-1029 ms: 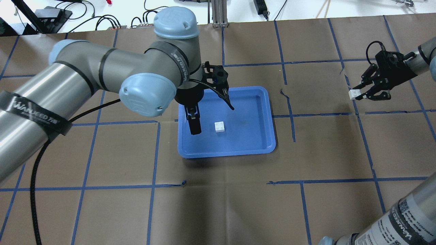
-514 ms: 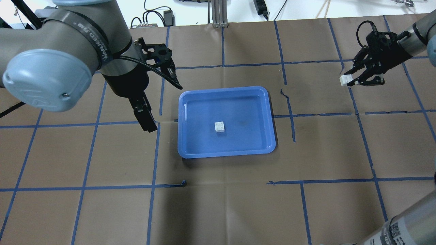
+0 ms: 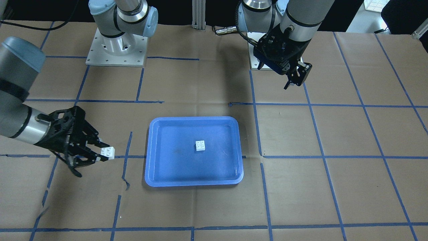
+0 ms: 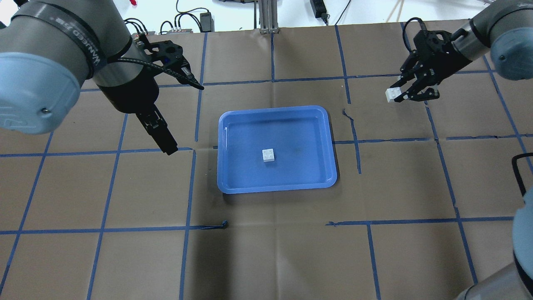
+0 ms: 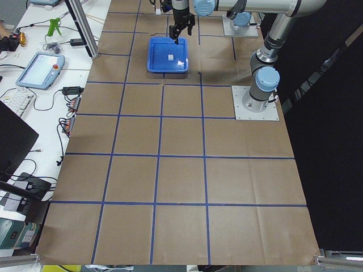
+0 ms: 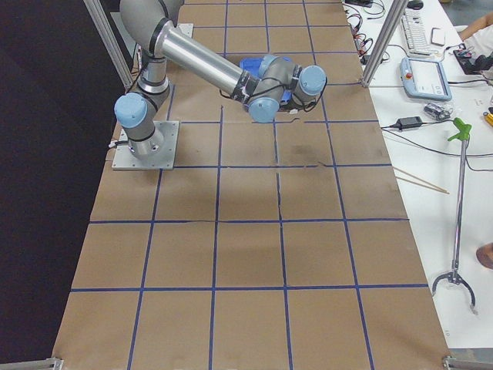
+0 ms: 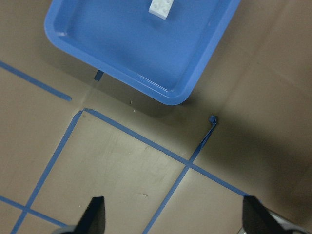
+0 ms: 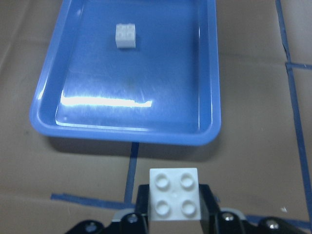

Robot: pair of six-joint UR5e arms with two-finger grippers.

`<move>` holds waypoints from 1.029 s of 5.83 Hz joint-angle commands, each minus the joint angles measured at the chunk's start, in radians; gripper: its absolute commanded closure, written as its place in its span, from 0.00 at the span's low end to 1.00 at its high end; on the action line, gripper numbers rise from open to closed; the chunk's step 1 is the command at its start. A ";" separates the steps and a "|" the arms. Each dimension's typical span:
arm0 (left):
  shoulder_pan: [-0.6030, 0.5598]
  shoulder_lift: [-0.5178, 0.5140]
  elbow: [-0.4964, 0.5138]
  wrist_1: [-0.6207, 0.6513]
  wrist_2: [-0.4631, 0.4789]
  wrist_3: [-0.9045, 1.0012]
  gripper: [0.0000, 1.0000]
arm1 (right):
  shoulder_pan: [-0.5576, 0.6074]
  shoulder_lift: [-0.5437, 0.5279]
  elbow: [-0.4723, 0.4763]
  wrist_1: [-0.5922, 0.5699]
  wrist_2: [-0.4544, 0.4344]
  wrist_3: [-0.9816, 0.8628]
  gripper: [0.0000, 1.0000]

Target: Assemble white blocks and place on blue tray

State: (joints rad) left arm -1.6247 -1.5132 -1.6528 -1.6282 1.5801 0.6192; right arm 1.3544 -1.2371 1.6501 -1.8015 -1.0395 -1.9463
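Observation:
One white block (image 4: 268, 155) lies studs up near the middle of the blue tray (image 4: 304, 171). My right gripper (image 4: 396, 95) is shut on the second white block (image 4: 390, 94) and holds it in the air to the right of the tray, well apart from it. The right wrist view shows that held block (image 8: 174, 200) studs up, with the tray (image 8: 161, 112) and the other block (image 8: 126, 35) beyond. My left gripper (image 4: 185, 118) is open wide and empty, above the table left of the tray. Its wrist view shows the tray's corner (image 7: 122, 44).
Brown paper with a grid of blue tape lines (image 4: 270, 81) covers the table. Cables and boxes (image 4: 183, 21) lie beyond the far edge. The arm bases (image 3: 117, 50) stand on the robot's side of the table.
My left gripper has pulled off the tray to the left, leaving one block lying there. My right gripper, with its block, has moved up and well toward the tray.

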 commanded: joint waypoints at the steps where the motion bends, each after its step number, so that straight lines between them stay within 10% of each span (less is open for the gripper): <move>1: 0.031 0.036 -0.001 0.007 0.055 -0.200 0.01 | 0.121 -0.005 0.063 -0.094 0.059 0.133 0.72; 6: 0.042 0.047 0.008 0.044 0.047 -0.602 0.01 | 0.244 0.077 0.295 -0.548 0.128 0.282 0.72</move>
State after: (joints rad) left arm -1.5832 -1.4672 -1.6447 -1.5856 1.6276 0.0305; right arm 1.5616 -1.1892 1.9372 -2.2997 -0.9136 -1.6681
